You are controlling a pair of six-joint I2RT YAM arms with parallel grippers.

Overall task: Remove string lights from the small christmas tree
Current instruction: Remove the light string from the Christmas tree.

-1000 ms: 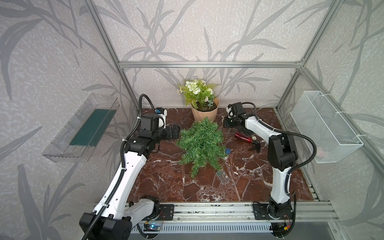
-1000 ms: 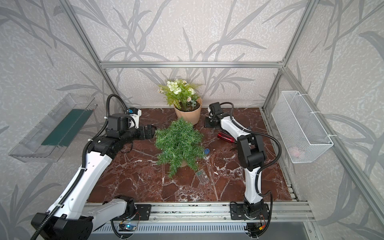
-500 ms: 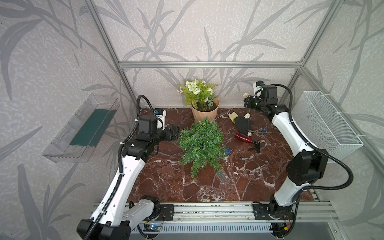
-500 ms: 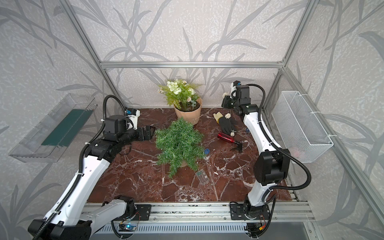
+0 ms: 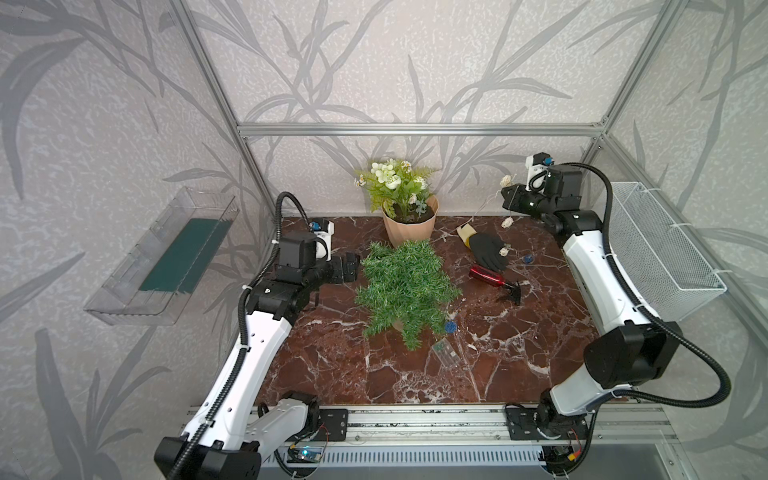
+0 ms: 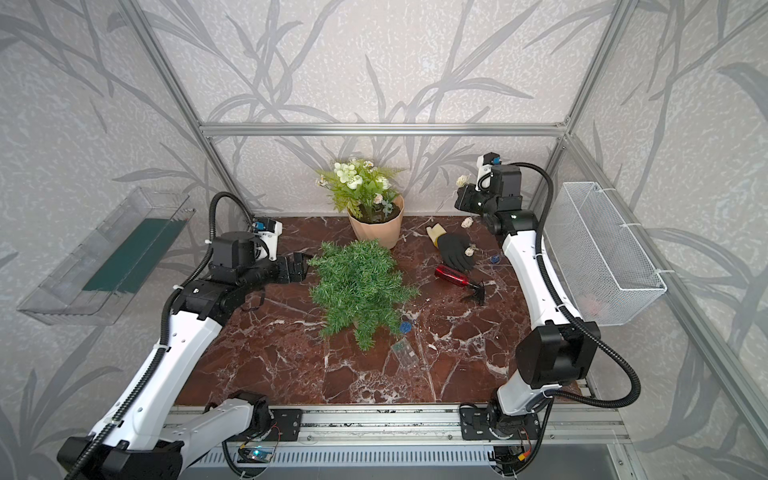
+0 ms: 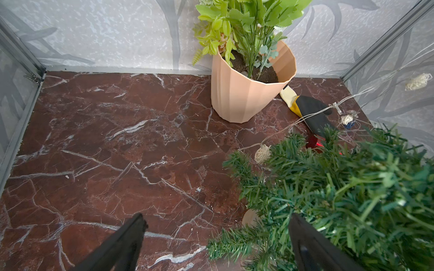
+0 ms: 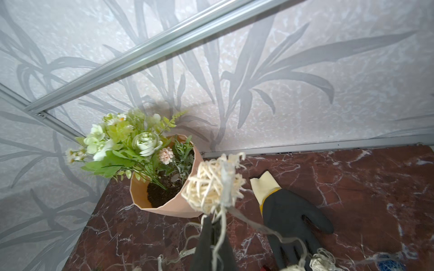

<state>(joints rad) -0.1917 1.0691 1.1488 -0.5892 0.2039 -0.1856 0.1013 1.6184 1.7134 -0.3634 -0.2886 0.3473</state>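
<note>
1. Tree (image 5: 405, 286), a bushy dark-green artificial pine, stands on the bench (image 5: 332, 365) against the spread, empty left fingers (image 7: 131, 237).
2. Strand of pale wire with cream and blue woven balls (image 8: 212, 185), clenched in the raised right fingers (image 8: 209, 241), slopes down from them toward the tree.

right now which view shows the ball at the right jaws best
Right wrist: the ball fills mid-frame, sharp, at the shut jaws. Both top views show a pale speck. Left wrist's far ball may be another.
</note>
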